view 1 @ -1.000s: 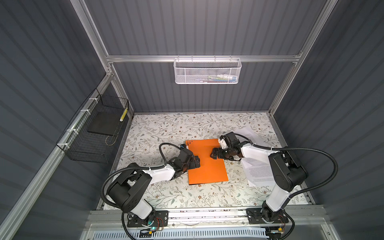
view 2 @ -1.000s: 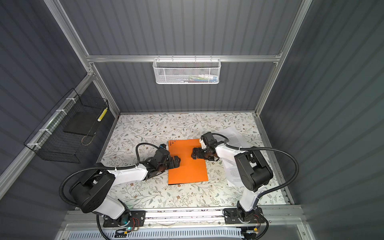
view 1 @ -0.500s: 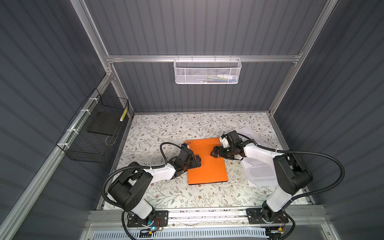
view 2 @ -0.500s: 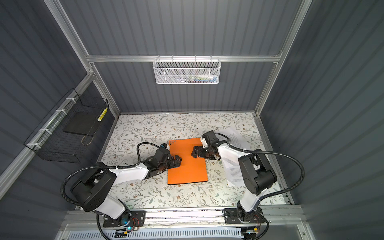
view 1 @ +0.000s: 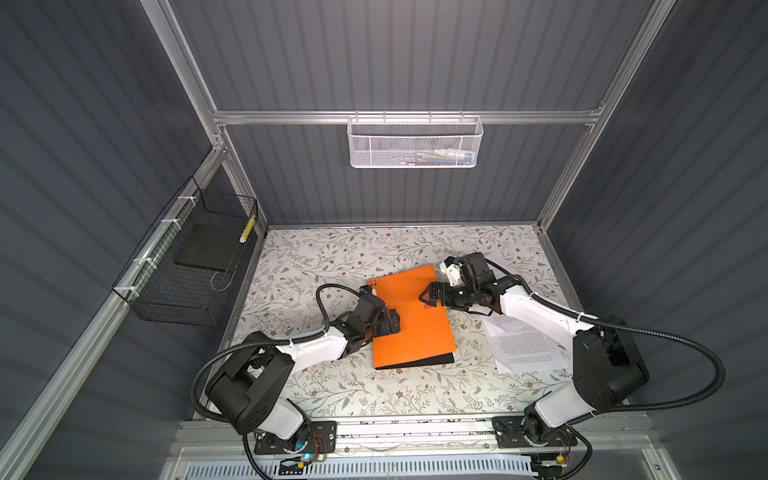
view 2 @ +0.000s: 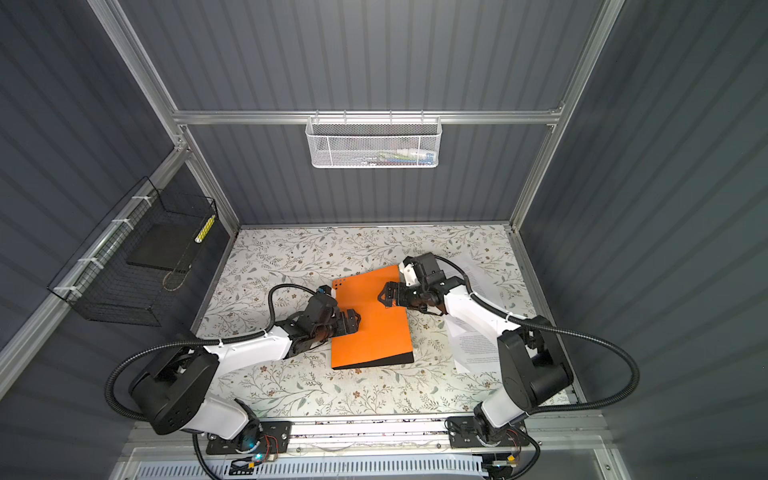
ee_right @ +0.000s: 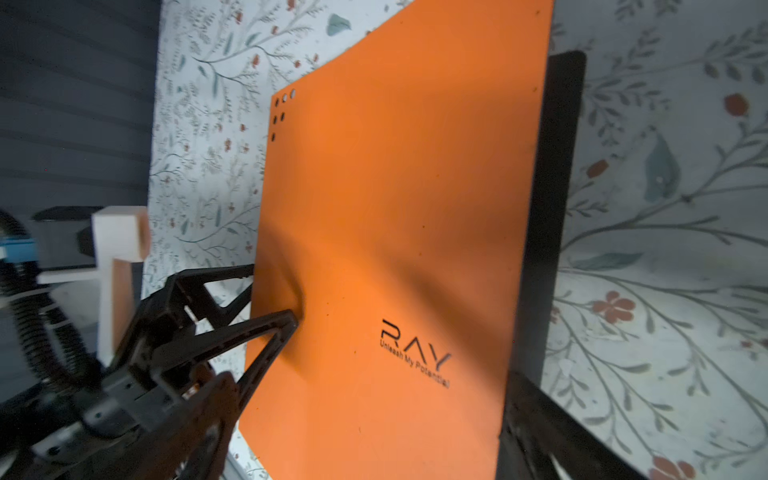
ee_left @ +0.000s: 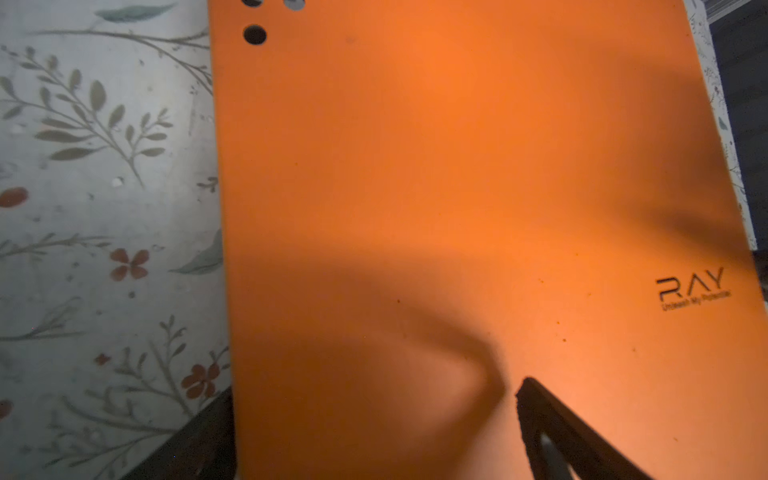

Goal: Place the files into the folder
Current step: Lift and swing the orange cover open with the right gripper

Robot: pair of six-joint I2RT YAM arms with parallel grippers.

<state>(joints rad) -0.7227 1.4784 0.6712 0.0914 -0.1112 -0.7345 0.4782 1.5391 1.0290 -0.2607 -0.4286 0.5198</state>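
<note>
The orange folder lies mid-table. Its cover is slightly raised, and a black strip of the lower leaf shows at the front right. My left gripper is open astride the folder's left edge, with one finger on the cover. Over the right edge, near the logo, my right gripper is open with the cover between its jaws. The files, white printed sheets, lie right of the folder, partly under the right arm.
A white mesh basket hangs on the back wall. On the left wall is a black wire basket holding a dark pad. The table has a floral cover. Walls close in on three sides.
The right arm's elbow has swung outward and toward the front, while its gripper stays at the folder's right edge. The left arm has hardly moved.
</note>
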